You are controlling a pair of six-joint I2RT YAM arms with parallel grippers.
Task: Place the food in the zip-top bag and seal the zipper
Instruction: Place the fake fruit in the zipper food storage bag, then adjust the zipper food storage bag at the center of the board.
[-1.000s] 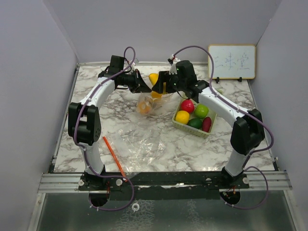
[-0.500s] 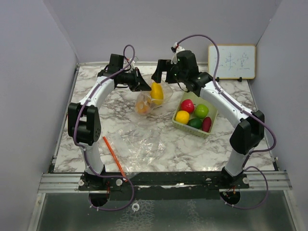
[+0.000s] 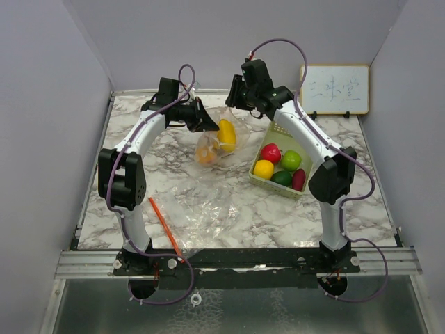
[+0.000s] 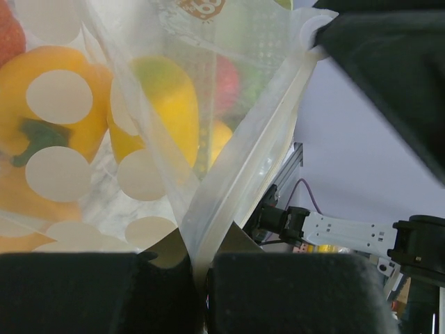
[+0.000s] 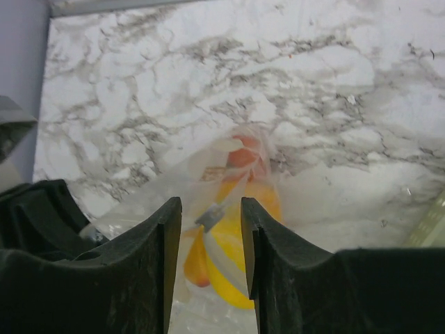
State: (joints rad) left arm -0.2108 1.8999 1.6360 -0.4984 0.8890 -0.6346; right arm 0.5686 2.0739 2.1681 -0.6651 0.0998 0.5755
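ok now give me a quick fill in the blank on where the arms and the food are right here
1. The left end effector is shut on the edge of the zip-top bag, while the right end effector is ____ and holds nothing.
2. The pale green basket holds ____ pieces of food.
3. The big yellow piece lies inside the ____, not the basket.

Missing words: open; five; bag

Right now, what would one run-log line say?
left fingers: shut on bag | right fingers: open, above bag | in bag: yellow food, orange food | basket: five more
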